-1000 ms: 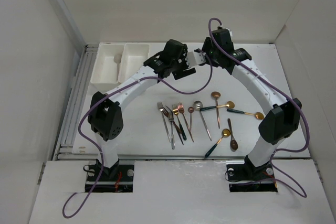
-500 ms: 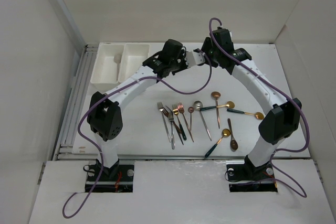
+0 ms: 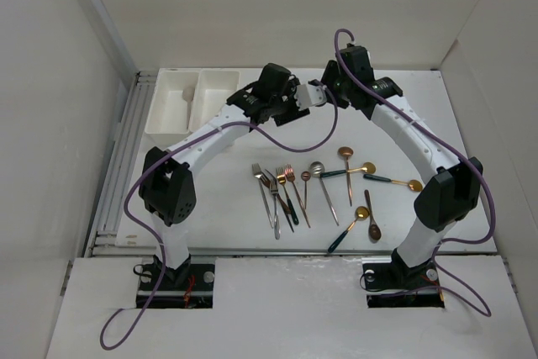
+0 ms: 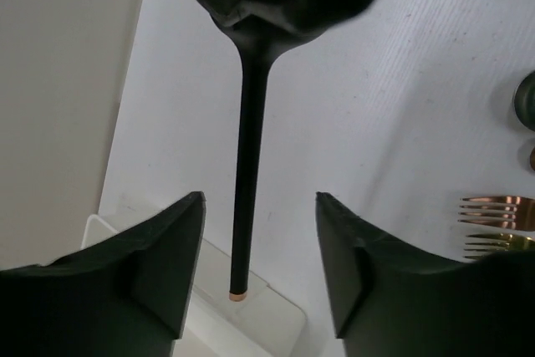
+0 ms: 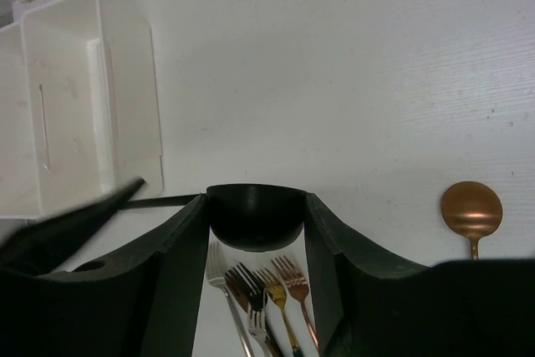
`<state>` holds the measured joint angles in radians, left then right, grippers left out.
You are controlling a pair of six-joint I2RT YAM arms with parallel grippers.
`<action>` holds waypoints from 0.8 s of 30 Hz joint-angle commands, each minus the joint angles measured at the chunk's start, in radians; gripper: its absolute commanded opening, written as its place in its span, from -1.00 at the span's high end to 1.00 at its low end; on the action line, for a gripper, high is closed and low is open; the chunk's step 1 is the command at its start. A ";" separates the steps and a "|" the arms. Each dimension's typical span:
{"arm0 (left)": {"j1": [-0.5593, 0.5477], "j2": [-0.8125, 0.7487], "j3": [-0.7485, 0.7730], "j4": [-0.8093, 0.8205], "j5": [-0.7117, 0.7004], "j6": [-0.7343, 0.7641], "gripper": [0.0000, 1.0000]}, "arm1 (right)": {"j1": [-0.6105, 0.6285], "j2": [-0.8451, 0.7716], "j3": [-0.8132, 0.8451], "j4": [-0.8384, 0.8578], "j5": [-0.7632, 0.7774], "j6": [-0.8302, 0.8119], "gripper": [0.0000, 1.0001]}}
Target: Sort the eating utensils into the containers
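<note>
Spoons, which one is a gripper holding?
The black spoon: its bowl is clamped in the right gripper's jaws. One other spoon lies in the left bin, the rest on the table.

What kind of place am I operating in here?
Probably a lab test cell, not a kitchen: plain white walls box in a white table, and the left arm and right arm are bolted at its near edge.

**Right wrist view:** the bins are cut off at the left edge. The forks lose their handles at the bottom edge. The handle of the copper spoon is hidden behind the right gripper.

**Left wrist view:** the bowl of the black spoon is hidden in the blurred right gripper. The copper fork is cut off at the right edge.
</note>
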<state>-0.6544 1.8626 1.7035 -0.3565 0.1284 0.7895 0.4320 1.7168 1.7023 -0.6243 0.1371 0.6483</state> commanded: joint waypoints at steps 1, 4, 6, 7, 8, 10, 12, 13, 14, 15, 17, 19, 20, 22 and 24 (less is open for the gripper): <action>0.009 0.000 0.013 -0.108 -0.009 0.005 -0.12 | 0.028 -0.083 0.028 0.098 -0.085 0.036 1.00; 0.009 0.000 0.002 -0.119 -0.019 0.017 -0.52 | 0.028 -0.083 0.028 0.098 -0.085 0.036 1.00; 0.009 0.000 0.002 -0.119 -0.019 0.017 -0.55 | 0.028 -0.083 0.028 0.098 -0.085 0.036 1.00; 0.009 0.000 -0.007 -0.108 -0.033 0.027 -0.55 | 0.019 -0.083 0.028 0.098 -0.085 0.036 1.00; 0.009 0.000 -0.019 -0.098 -0.044 0.027 -0.55 | 0.019 -0.083 0.028 0.098 -0.085 0.036 1.00; 0.018 0.000 -0.031 -0.058 -0.075 0.027 -0.52 | 0.019 -0.083 0.028 0.098 -0.085 0.036 1.00; 0.018 0.000 -0.041 -0.033 -0.084 0.027 -0.45 | 0.019 -0.092 0.028 0.098 -0.096 0.036 1.00; 0.018 0.009 -0.050 -0.024 -0.098 0.027 -0.42 | 0.019 -0.092 0.028 0.098 -0.096 0.036 1.00; 0.018 0.009 -0.050 -0.007 -0.111 0.036 -0.42 | 0.019 -0.092 0.028 0.098 -0.096 0.036 1.00; 0.018 0.009 -0.059 0.004 -0.111 0.036 -0.42 | 0.019 -0.101 0.028 0.098 -0.096 0.036 1.00; 0.018 0.009 -0.071 0.024 -0.136 0.046 -0.42 | 0.019 -0.102 0.019 0.107 -0.105 0.045 1.00; 0.018 0.009 -0.082 0.024 -0.136 0.059 -0.42 | 0.019 -0.111 0.019 0.107 -0.114 0.054 1.00; 0.018 0.009 -0.091 0.024 -0.136 0.059 -0.42 | 0.019 -0.111 0.019 0.107 -0.114 0.054 1.00; 0.018 0.009 -0.100 0.024 -0.127 0.068 -0.39 | 0.010 -0.120 -0.003 0.132 -0.136 0.063 1.00; 0.018 0.009 -0.100 0.011 -0.116 0.068 -0.28 | 0.010 -0.129 -0.003 0.141 -0.151 0.073 1.00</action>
<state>-0.6529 1.8500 1.6474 -0.2619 0.1047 0.8341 0.4244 1.7111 1.6802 -0.6079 0.1036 0.6765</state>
